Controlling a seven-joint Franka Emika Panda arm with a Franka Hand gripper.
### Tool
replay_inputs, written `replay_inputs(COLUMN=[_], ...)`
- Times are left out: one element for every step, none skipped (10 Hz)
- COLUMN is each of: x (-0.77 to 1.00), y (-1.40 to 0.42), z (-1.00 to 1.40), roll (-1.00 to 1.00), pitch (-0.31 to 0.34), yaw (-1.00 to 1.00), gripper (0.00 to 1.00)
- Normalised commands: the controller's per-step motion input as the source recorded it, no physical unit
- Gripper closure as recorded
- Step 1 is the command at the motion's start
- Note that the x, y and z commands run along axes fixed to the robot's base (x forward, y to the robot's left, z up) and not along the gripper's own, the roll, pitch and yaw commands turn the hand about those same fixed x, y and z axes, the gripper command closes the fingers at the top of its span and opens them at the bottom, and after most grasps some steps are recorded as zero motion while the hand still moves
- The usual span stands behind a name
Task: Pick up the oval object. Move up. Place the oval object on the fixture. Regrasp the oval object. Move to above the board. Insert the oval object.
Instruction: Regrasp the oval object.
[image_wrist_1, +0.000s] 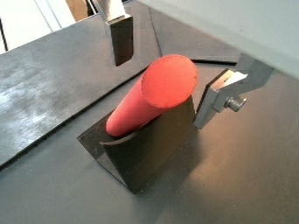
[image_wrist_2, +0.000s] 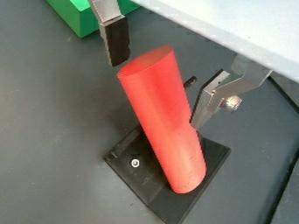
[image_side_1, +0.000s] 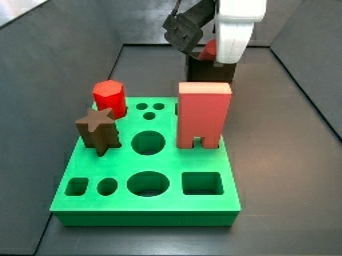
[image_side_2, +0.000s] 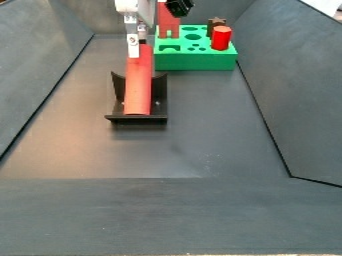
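Hand (image_wrist_2: 162, 74) open, straddling oval object (image_wrist_2: 163, 122) | fixture (image_side_2: 138, 108) base partly hidden

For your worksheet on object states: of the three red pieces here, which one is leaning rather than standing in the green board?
The oval object: it leans on the fixture, between the open gripper's fingers. The short red peg and arch block stand upright in the board.

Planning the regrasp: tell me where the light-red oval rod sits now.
The light-red oval rod leans on the dark fixture in front of the green board, between the open end effector fingers.
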Motion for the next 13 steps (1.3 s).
replay_inputs(x=[0.09,0.09,0.09,0.09,0.09,0.09,0.09,0.09,0.09,0.09,0.09,0.09,0.09], y=[-0.01,-0.01,-0.01,-0.01,-0.01,-0.01,-0.01,-0.01,-0.01,-0.01,-0.01,-0.01,-0.01], z=[0.00,0.00,0.00,0.00,0.00,0.00,0.00,0.00,0.00,0.00,0.00,0.00,0.00], roll=[-0.05,-0.05,-0.05,-0.05,-0.05,-0.05,-0.05,-0.05,-0.05,-0.05,-0.05,-0.05,-0.05], pitch=[0.234,0.233,0.233,0.233,0.233,0.233,0.233,0.233,0.233,0.232,0.232,0.232,0.232], yaw=[0.06,0.06,0.06,0.06,0.06,0.06,0.06,0.06,0.06,0.06,0.06,0.06,0.06], gripper=[0.00,0.00,0.00,0.00,0.00,0.00,0.00,0.00,0.00,0.00,0.00,0.00,0.00])
